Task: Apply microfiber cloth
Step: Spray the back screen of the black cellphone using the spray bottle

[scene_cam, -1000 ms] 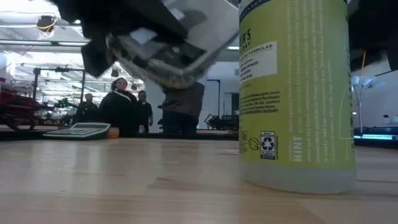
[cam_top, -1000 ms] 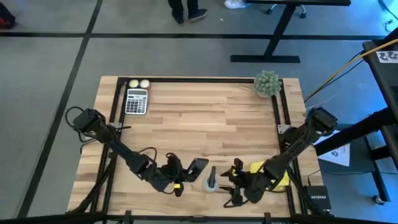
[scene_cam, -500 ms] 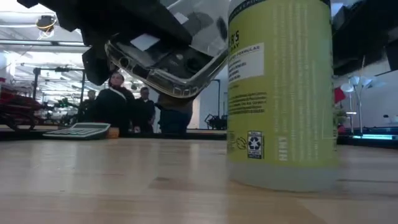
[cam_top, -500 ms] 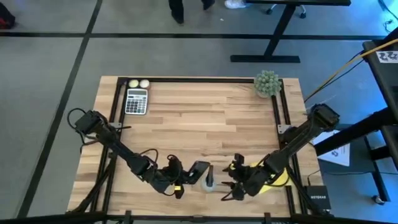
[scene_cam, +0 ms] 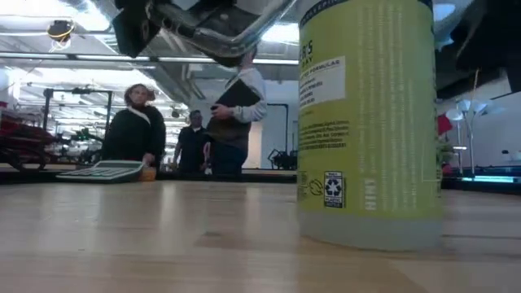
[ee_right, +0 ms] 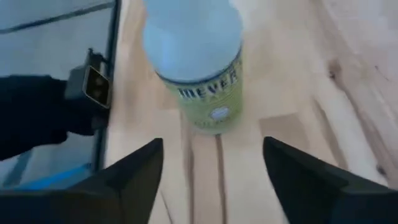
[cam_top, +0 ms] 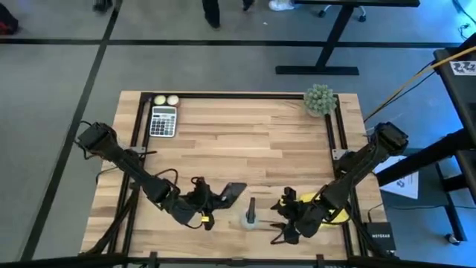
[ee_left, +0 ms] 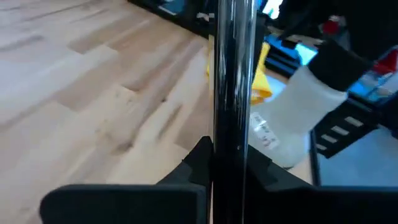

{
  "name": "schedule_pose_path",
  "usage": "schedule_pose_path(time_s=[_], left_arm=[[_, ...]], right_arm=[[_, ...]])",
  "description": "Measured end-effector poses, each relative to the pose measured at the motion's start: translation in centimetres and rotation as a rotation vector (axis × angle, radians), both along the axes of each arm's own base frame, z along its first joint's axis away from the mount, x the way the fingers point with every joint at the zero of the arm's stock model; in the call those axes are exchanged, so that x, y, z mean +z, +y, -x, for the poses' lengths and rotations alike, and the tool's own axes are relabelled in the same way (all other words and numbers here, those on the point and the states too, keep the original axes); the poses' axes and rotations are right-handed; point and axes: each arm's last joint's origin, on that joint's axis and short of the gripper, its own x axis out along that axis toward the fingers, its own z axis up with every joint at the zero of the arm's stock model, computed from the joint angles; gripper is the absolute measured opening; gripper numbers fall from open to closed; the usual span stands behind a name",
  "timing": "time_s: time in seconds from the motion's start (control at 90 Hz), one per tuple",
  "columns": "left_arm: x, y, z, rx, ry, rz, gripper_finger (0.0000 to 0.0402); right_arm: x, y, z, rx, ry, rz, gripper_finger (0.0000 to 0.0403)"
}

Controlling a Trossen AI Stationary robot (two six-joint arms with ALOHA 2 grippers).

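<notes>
A black phone (cam_top: 231,192) in a clear case hangs above the table near its front edge, with my left gripper (cam_top: 208,202) shut on it. In the low view the phone (scene_cam: 216,24) shows at the top. A green spray bottle (cam_top: 251,217) stands upright on its base just right of the phone. My right gripper (cam_top: 285,222) hovers open to the right of the bottle (ee_right: 198,62), its fingers apart and touching nothing. The yellow microfiber cloth (cam_top: 332,214) lies flat on the table, partly hidden under my right arm, and shows as the cloth (ee_left: 260,74) past the phone. My left gripper pinches the phone between its two fingers at the end nearest the gripper (ee_left: 227,158). The fingers come roughly level from the table's left. The phone is lifted clear of the table and tilted, its free end (cam_top: 239,187) pointing toward the right and far side.
A calculator (cam_top: 163,120) and two small pale balls (cam_top: 166,100) lie at the far left. A small green succulent plant sits at the far right corner. The wide middle of the wooden table (cam_top: 245,141) is bare. People (scene_cam: 138,130) stand in the room beyond.
My left gripper has risen with the phone and drawn a little toward the table's left and far side; the phone now hangs higher above the table. The spray bottle shifted slightly toward the table's left early on, then stood still.
</notes>
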Motion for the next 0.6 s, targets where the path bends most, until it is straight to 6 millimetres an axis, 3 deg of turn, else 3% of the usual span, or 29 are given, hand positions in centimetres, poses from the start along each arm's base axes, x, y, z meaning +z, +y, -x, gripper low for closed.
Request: schedule_pose_path(time_s=[0.111, 0.167, 0.6], left_arm=[[0.1, 0.3, 0.2, 0.015, 0.018, 0.001, 0.0017], [0.1, 0.4, 0.2, 0.019, 0.021, -0.002, 0.0017], [0.2, 1.5, -0.5, 0.057, 0.015, 0.0, 0.0017]], right_arm=[[0.0, -0.1, 0.0, -0.008, -0.008, 0.036, 0.0375], [-0.1, -0.3, 0.0, -0.023, -0.012, 0.054, 0.0391], [0.0, -0.3, 0.1, -0.095, -0.052, 0.071, 0.0374]])
